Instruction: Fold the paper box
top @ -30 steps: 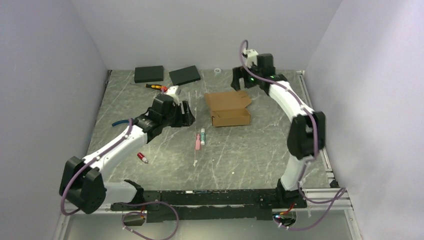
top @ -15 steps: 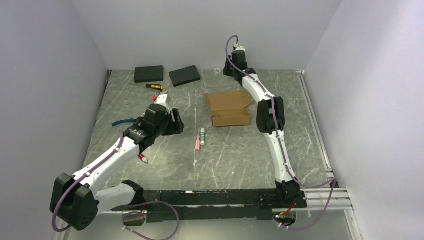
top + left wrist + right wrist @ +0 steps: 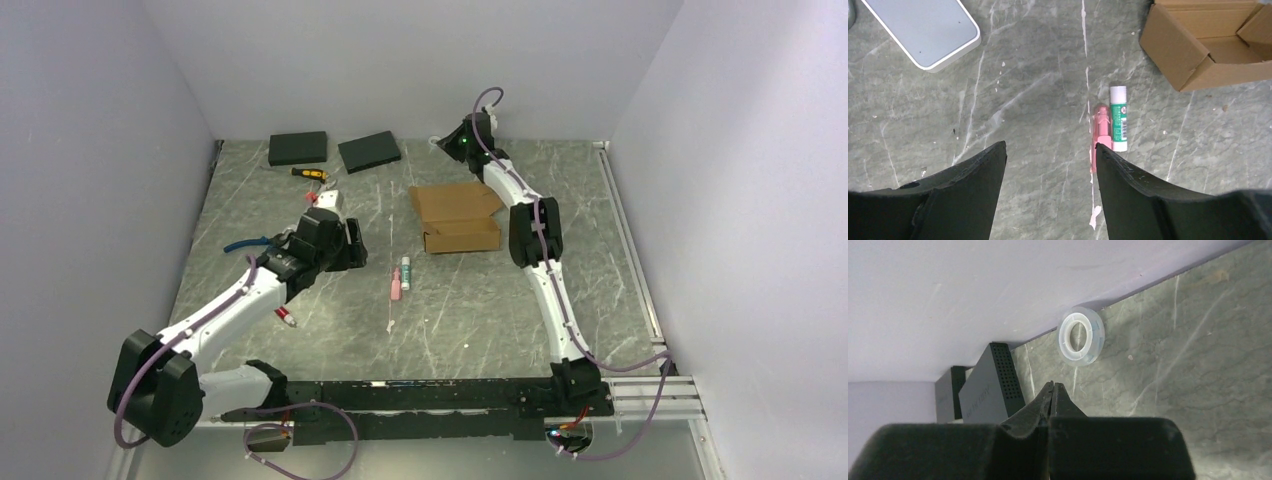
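Paper box [image 3: 455, 218]: set right of the table's centre; its shallow tray is turned to the near side, and its lid panel is laid open flat toward the back wall. It is touched by neither arm.
Left gripper [image 3: 1050, 150]: held above the table [image 3: 480, 300], left of the box and well apart from it. The jaws are spread wide and nothing is held between them.
Right gripper [image 3: 1053, 387]: reached out to the far edge, beyond the box. The fingers are pressed tight together and nothing is gripped.
Tape roll [image 3: 1081, 335]: clear, laid flat by the back wall just ahead of the right gripper and not touched by it.
Pink pen [image 3: 1099, 132]: laid on the table by the left gripper's right finger.
Glue stick [image 3: 1118, 117]: white and green, laid side by side with the pen.
Black slabs [image 3: 298, 148] [image 3: 369, 151]: two, laid flat at the far left.
Grey flat slab [image 3: 923, 30]: white-rimmed, seen only in the left wrist view.
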`<state>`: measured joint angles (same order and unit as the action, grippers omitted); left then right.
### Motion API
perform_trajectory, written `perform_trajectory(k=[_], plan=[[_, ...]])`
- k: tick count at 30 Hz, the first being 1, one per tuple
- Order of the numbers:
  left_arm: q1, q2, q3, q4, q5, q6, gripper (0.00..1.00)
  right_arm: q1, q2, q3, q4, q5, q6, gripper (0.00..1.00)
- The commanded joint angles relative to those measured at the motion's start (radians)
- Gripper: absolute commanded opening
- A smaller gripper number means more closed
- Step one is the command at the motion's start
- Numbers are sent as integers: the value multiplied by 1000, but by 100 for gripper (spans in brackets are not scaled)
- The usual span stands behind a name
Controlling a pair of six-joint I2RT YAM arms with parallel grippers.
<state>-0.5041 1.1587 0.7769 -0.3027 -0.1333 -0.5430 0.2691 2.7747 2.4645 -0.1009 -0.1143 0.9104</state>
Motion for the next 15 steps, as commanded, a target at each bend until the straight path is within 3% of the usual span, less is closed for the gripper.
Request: perform_trajectory(k=[1, 15], plan=[[4, 36, 55, 14, -32, -12, 70, 8, 40, 94, 69, 22, 140, 0], [4, 79, 106, 2, -62, -14, 70, 23, 139, 218, 87, 186, 142, 0]])
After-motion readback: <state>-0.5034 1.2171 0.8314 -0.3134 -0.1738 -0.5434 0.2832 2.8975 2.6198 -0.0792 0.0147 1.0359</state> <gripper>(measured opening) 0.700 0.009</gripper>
